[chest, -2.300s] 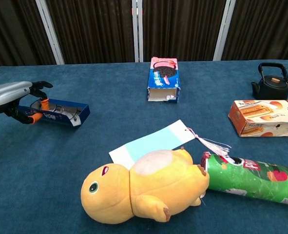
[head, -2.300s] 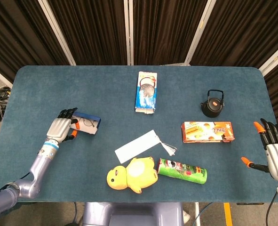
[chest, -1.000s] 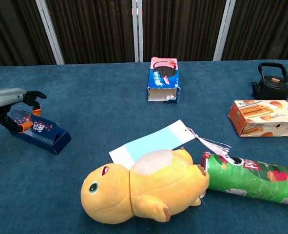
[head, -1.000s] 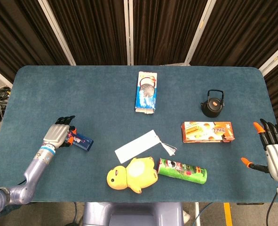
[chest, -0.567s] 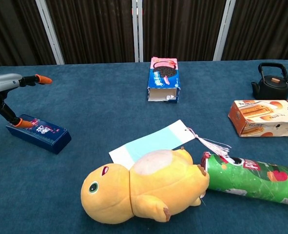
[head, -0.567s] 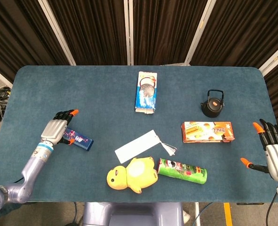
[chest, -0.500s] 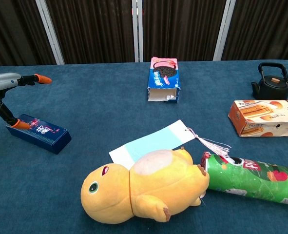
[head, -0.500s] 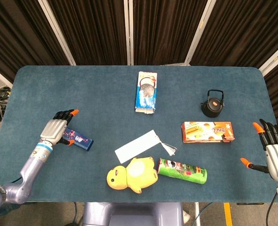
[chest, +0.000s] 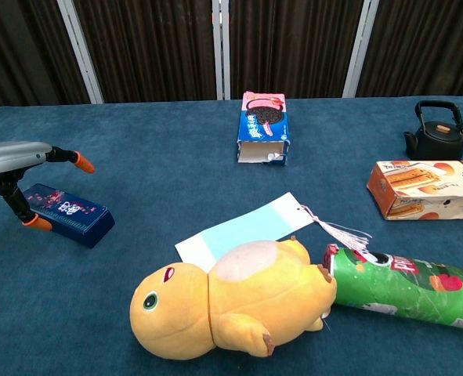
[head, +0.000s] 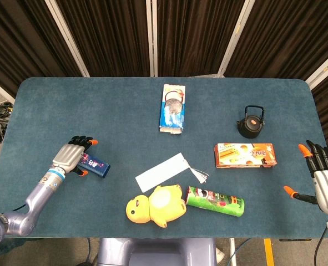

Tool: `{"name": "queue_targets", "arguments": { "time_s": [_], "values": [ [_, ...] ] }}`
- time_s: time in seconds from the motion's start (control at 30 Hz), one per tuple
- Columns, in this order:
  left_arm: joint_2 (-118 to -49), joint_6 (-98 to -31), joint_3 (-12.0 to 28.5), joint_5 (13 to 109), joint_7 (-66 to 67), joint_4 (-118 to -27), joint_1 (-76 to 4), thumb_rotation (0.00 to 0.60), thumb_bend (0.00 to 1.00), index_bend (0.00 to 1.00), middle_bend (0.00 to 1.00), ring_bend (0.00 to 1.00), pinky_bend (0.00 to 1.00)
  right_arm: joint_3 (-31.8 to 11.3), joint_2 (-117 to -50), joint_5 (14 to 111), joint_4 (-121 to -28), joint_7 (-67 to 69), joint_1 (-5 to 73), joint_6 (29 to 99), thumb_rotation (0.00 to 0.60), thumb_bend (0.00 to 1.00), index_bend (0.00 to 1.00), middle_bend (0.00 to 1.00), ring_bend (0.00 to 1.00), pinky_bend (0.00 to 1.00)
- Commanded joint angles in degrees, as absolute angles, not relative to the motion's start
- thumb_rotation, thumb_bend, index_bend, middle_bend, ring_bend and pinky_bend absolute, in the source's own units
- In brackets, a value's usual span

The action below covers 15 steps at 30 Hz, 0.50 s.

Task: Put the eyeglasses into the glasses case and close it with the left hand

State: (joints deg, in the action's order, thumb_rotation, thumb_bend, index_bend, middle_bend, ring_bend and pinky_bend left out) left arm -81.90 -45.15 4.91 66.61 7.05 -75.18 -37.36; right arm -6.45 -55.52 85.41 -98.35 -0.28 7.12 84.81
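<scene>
Glasses case (chest: 63, 213) lies closed on the tabletop (head: 125, 111); left hand (head: 70, 156), fingers spread and empty, should lift straight off; right hand (head: 324, 177) idles, released.

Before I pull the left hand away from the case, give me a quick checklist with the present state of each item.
1. glasses case lid down: ok, it shows as a closed blue box in both views.
2. Eyeglasses inside: cannot tell, the closed case hides them.
3. left hand free of the case: ok in the chest view, fingers spread above it, thumb beside its end; actual contact cannot be told.
4. Case lying flat on the table: ok.
5. Retreat path: ok, the yellow plush toy lies apart.
6. right hand idle at the table's edge: ok, holding nothing.
</scene>
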Motion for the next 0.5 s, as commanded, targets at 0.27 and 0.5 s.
{"name": "queue_targets", "arguments": {
  "time_s": [0.27, 0.5],
  "values": [
    [-83.4, -43.4, 5.1, 63.4, 10.1, -74.2, -38.8, 0.600, 0.14, 0.40, 0.33, 0.22, 0.25, -6.5, -55.7, 85.0, -97.9, -0.1, 7.3, 84.3, 0.600, 0.00, 0.00, 0.00, 0.00, 0.00],
    [-83.6, -43.3, 5.1, 62.2, 10.8, -74.3, -38.9, 0.600, 0.18, 0.45, 0.37, 0.25, 0.26, -6.6, -55.7, 84.9, -97.9, 0.0, 7.3, 84.2, 0.600, 0.00, 0.00, 0.00, 0.00, 0.00]
  ]
}}
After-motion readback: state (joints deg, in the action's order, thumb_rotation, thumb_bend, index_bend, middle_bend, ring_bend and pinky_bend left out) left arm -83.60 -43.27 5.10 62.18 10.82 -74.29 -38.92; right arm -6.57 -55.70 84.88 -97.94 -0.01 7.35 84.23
